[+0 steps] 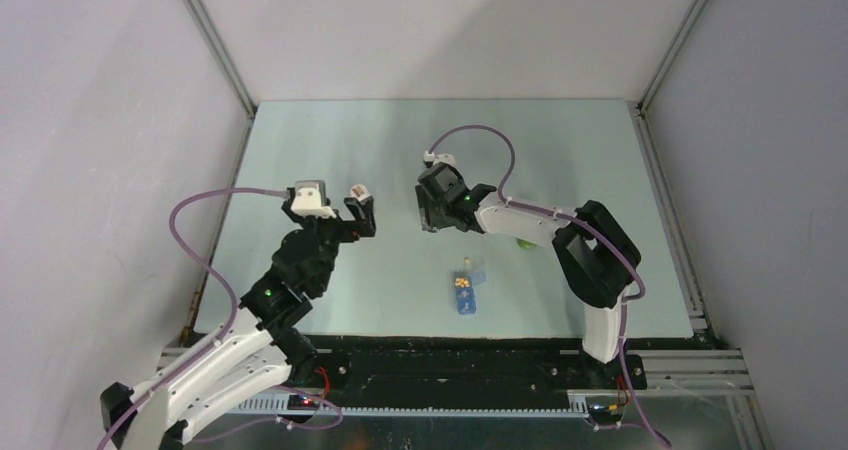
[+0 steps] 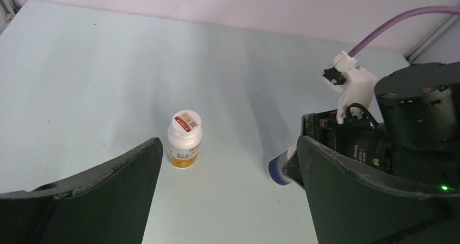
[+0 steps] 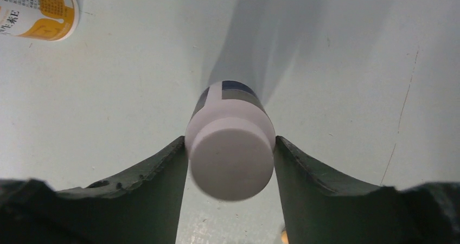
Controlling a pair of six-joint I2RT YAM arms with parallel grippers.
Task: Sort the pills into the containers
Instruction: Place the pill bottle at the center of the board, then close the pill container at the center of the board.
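The blue pill box (image 1: 466,292) lies on the table in front of the right arm, with several orange pills (image 1: 461,282) in one open compartment. My right gripper (image 1: 432,210) is far from it, at mid-table, opening around a white-capped bottle with a blue label (image 3: 230,146); its fingers (image 3: 314,179) are at both sides below the cap. That bottle's blue base also shows in the left wrist view (image 2: 279,171). My left gripper (image 2: 228,200) is open and empty, higher than the right gripper and to its left (image 1: 352,220).
A white-capped bottle with an orange label (image 2: 184,138) stands upright just beyond my left fingertips; it also shows in the right wrist view (image 3: 38,8). A green bottle (image 1: 523,242) is mostly hidden behind the right arm. Grey walls enclose the table.
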